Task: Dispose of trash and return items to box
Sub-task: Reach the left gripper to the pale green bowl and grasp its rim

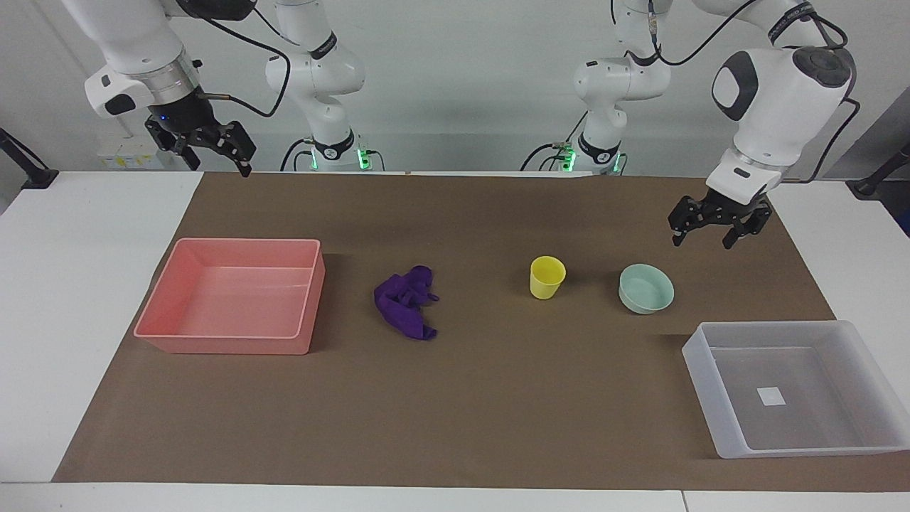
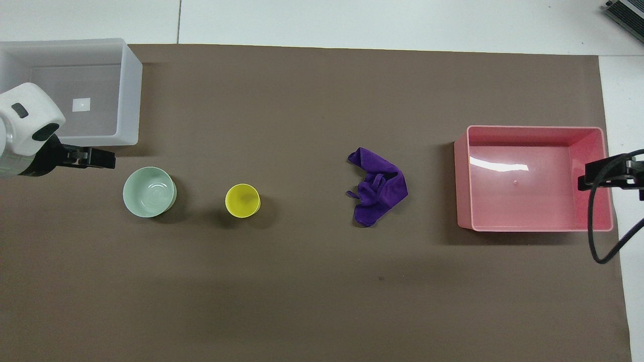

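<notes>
On the counter [image 1: 92, 284], bowl [image 1: 645, 288], cup [image 1: 547, 276] and cloth wad [image 1: 406, 302] lie in a row between box [image 1: 796, 387] and tray [image 1: 231, 295].

The left end effector [image 1: 702, 234] hangs in the air with open fingers, holding nothing. Below it and a little toward the middle of the table [image 1: 43, 299] stands the bowl [image 1: 645, 288], not touched. The cup [image 1: 547, 276] stands upright beside the bowl, more toward the middle. The box [image 1: 796, 387] lies under this end effector's end of the table, farther from the robots than the bowl, with a white sticker [image 1: 771, 396] on its bottom. The right end effector [image 1: 207, 149] waits high over the table's right end, open too. Under it lies the pink tray [image 1: 234, 295]. The cloth [image 1: 407, 301] lies between tray and cup, well apart from both end effectors.
</notes>
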Robot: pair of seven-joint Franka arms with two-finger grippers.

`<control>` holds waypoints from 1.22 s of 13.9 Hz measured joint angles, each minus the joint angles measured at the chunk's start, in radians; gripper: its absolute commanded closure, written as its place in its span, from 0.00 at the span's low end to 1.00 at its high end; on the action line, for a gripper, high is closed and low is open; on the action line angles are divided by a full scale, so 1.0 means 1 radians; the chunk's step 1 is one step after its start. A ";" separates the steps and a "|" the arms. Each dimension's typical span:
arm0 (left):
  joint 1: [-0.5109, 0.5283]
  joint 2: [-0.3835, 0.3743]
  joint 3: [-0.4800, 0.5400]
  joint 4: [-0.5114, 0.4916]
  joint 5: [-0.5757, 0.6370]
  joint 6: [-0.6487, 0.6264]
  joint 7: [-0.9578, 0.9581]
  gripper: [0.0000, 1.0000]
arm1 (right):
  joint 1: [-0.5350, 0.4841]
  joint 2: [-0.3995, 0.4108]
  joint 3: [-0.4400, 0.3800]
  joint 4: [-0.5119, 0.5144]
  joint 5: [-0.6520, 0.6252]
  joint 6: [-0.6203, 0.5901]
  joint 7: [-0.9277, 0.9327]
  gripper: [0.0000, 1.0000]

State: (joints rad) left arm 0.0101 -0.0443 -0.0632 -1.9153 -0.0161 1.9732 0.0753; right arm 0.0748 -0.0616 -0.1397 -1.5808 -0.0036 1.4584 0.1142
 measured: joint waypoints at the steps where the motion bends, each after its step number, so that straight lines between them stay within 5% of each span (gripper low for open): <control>1: 0.002 0.001 0.001 -0.031 0.000 0.039 0.000 0.00 | 0.000 -0.001 0.000 0.000 0.000 0.000 0.000 0.00; 8: 0.023 0.041 0.004 -0.229 0.000 0.307 -0.001 0.00 | 0.001 -0.004 0.000 -0.011 -0.015 0.044 -0.006 0.00; 17: 0.028 0.132 0.003 -0.318 0.000 0.474 -0.001 0.00 | 0.003 -0.011 0.001 -0.034 -0.038 0.065 -0.010 0.00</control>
State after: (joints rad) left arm 0.0385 0.0881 -0.0599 -2.2329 -0.0160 2.4473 0.0748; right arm 0.0775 -0.0725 -0.1384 -1.6145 -0.0413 1.5233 0.1045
